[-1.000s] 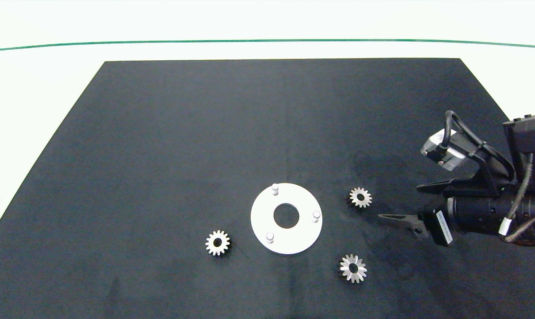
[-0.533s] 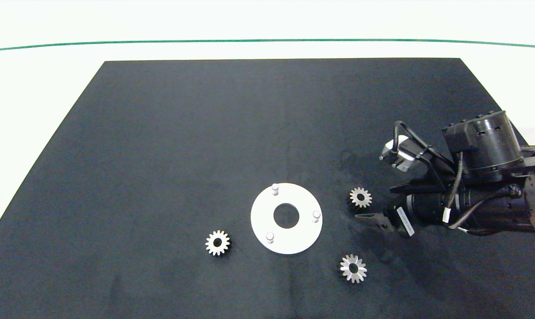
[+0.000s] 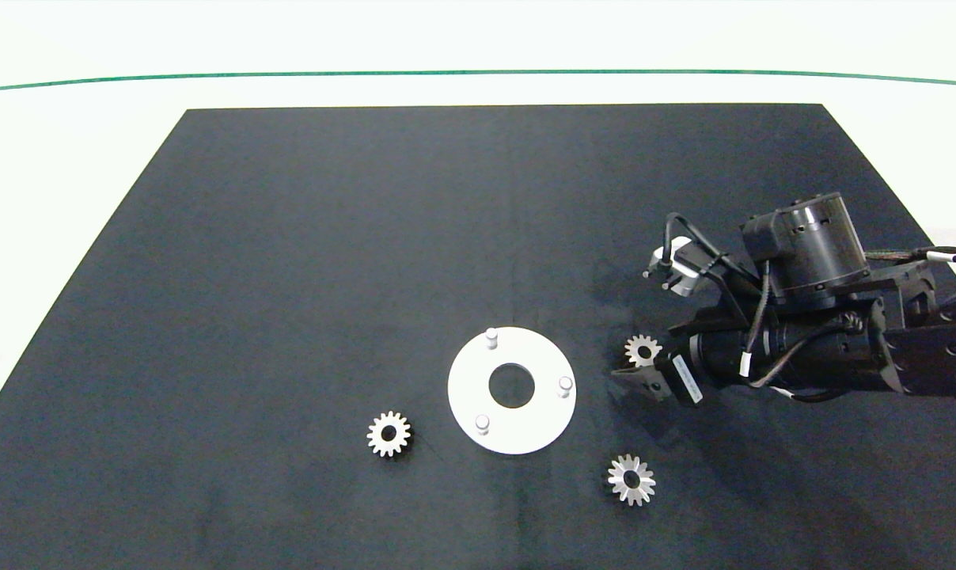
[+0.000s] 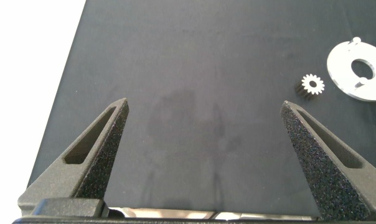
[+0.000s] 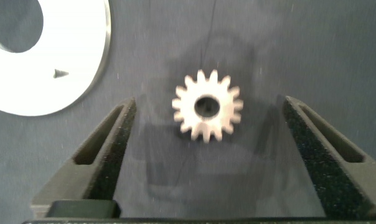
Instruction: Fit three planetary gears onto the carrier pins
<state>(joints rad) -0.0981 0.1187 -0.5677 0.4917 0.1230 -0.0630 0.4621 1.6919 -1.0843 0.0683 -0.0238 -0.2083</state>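
Gears: three planetary gears on the black mat (image 3: pixel 328 261), all lying flat and none on a peg. One (image 3: pixel 388 434) sits left of the white disc (image 3: pixel 525 431), one (image 3: pixel 631 479) lies to the disc's lower right, and one (image 3: pixel 642 349) is just right of the disc.
Pins: three carrier pins stand on the disc, at its far edge (image 3: pixel 491 336), its right edge (image 3: pixel 565 385) and its near left (image 3: pixel 483 423), all bare.
Look of the gears: small, silvery, pointed teeth, round centre hole; the lower-right one has a brighter, flatter face.
Right gripper: the right gripper (image 5: pixel 206 134) is low over the gear beside the disc, fingers spread wide with the gear (image 5: pixel 207 106) between them and touching neither.
Hard to see: from above, the right arm covers part of that gear's right side; both fingers show there, the farther one dark against the mat.
Left gripper: the left gripper (image 4: pixel 203 152) hangs over bare mat with its fingers wide apart and nothing between them, well away from the left gear (image 4: pixel 312 84); from above it is out of sight.
Cut off: the left wrist camera catches only part of the disc (image 4: pixel 340 65).
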